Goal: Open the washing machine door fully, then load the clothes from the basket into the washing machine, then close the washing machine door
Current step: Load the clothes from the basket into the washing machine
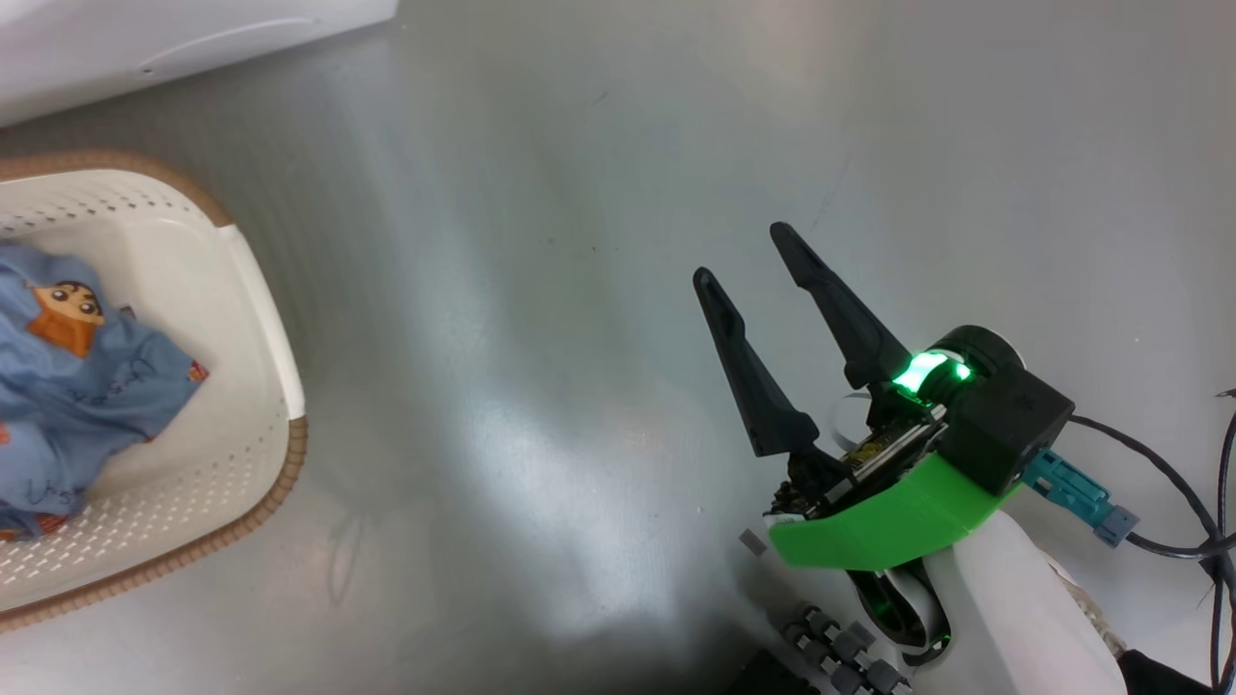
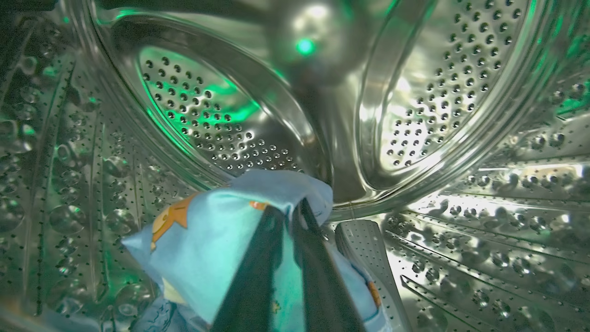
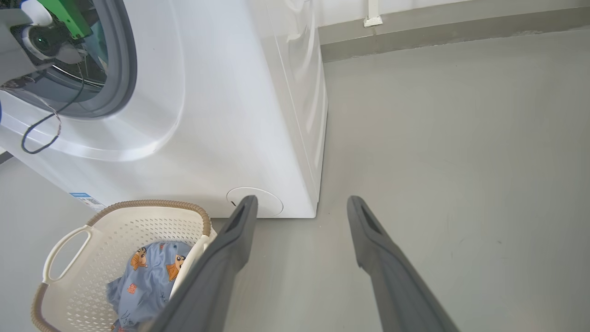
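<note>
My left gripper [image 2: 288, 210] is deep inside the washing machine's steel drum [image 2: 438, 92], its fingers nearly together and pinching a light blue garment [image 2: 207, 240] that hangs above the drum floor. In the right wrist view the left arm [image 3: 41, 41] reaches through the grey seal [image 3: 122, 69] of the washing machine [image 3: 221, 115]. More clothes [image 1: 77, 386] [image 3: 147, 276] lie in the basket [image 1: 261, 319] [image 3: 138, 221] on the floor before the machine. My right gripper [image 1: 742, 256] [image 3: 302, 200] hovers open over bare floor, right of the basket. The washing machine door is out of view.
Grey floor [image 1: 579, 290] stretches between the basket and my right arm. The machine's lower front [image 1: 145, 39] lies at the head view's top left, with a round flap [image 3: 265, 203] near its base. A wall skirting [image 3: 438, 32] runs behind. Cables [image 1: 1159, 502] trail from my right wrist.
</note>
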Tool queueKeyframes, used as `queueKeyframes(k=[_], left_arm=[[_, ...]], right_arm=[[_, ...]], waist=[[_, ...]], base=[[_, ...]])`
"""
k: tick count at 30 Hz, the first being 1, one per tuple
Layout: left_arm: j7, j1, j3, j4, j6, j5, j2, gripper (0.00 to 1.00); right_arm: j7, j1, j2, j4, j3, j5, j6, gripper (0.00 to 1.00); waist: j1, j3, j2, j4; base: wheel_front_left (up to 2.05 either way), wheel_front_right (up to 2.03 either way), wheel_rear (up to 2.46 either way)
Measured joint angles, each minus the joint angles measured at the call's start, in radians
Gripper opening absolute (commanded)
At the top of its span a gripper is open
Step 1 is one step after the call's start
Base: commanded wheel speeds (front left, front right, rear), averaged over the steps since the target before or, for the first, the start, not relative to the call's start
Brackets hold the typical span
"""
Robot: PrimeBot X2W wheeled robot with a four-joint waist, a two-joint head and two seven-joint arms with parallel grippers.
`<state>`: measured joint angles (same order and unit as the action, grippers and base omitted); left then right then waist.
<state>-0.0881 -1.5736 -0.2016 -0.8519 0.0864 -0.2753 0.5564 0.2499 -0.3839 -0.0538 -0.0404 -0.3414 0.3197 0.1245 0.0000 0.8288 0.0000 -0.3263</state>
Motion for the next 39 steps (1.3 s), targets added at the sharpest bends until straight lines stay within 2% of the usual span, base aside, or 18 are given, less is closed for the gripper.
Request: queueKeyframes(k=[7, 17, 24, 32, 39], left_arm=[[-0.015, 0.079, -0.005, 0.02, -0.004, -0.026, -0.033, 1.0], [-0.08, 0.367, 0.02, 0.17, 0.003, -0.101, -0.077, 1.0], [-0.104, 0.696, 0.042, 0.457, 0.09, -0.131, -0.09, 1.0], [-0.109, 1.082, 0.044, 0.82, 0.21, -0.132, -0.119, 1.0], [-0.135, 1.367, 0.021, 0.993, 0.29, -0.124, -0.177, 1.0]], right_arm=[[0.0, -0.002, 0.0, 0.007, 0.011, -0.01, 0.0, 1.0], [0.0, 0.039, 0.0, 0.021, 0.063, -0.039, 0.0, 1.0], [0.0, 0.102, 0.0, 0.028, 0.112, -0.073, 0.0, 1.0], [0.0, 0.155, 0.0, 0.044, 0.145, -0.113, 0.0, 1.0], [0.0, 0.212, -0.004, 0.062, 0.165, -0.134, 0.0, 1.0]], waist=[[0.0, -0.028, 0.0, 0.023], [-0.0001, -0.109, 0.0, 0.059], [-0.0001, -0.198, 0.0, 0.093], [0.0, -0.3, 0.0, 0.135], [0.0, -0.399, 0.0, 0.165]], base=[[0.0, 0.0, 0.0], [0.0, 0.0, 0.0], [0.0, 0.0, 0.0], [0.0, 0.0, 0.0], [0.0, 0.0, 0.0]])
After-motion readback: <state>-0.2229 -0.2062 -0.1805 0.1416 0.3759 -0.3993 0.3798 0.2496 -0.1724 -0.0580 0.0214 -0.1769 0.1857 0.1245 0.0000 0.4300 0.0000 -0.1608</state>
